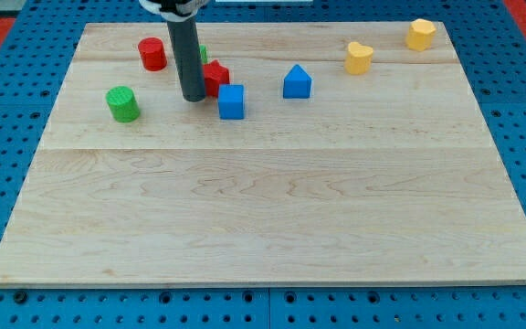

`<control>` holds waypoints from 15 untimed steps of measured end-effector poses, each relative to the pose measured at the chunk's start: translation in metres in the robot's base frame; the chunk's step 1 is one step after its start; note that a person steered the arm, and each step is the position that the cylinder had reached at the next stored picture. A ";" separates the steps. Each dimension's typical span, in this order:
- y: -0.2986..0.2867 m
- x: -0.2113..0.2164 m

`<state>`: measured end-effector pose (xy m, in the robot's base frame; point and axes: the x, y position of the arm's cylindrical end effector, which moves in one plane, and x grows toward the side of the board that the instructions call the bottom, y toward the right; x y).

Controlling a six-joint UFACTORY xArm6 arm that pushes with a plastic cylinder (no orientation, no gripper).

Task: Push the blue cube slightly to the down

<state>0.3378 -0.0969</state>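
The blue cube sits on the wooden board in the upper left part of the view. My tip rests on the board just to the cube's left, a small gap apart. A red star-shaped block lies right above the cube, touching or nearly touching it, and just right of the rod. The rod hides most of a green block behind it.
A red cylinder stands at the top left and a green cylinder left of my tip. A blue house-shaped block lies right of the cube. A yellow heart-shaped block and a yellow hexagonal block sit at the top right.
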 end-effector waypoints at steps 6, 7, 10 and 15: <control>0.046 0.065; 0.051 0.084; 0.097 0.018; 0.025 0.005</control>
<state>0.3424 -0.0719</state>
